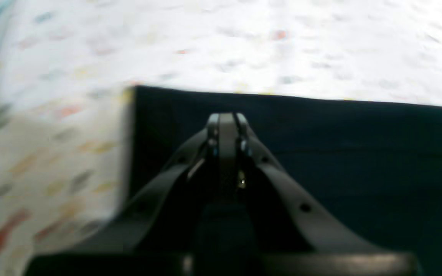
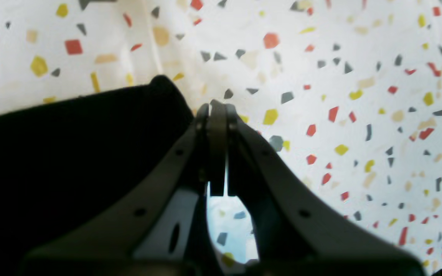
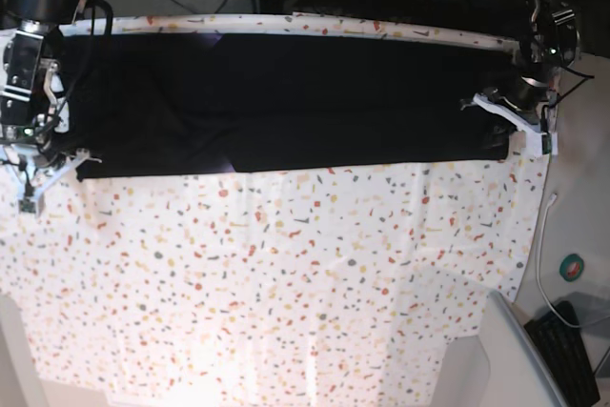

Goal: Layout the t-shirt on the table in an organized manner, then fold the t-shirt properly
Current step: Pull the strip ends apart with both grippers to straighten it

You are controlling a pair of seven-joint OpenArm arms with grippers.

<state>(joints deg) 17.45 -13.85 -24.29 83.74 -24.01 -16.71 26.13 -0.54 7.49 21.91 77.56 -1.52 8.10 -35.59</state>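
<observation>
Where the speckled surface (image 3: pixel 286 283) runs widest, its near part lies bare, while the black t-shirt (image 3: pixel 286 102) stretches as a long band across the far edge, reaching from one arm to the other. At the band's end under the left gripper (image 1: pixel 226 117), the jaws are pressed together over the cloth; whether fabric is pinched I cannot tell. Beside the opposite corner, the right gripper (image 2: pixel 217 109) has its jaws closed on nothing visible.
</observation>
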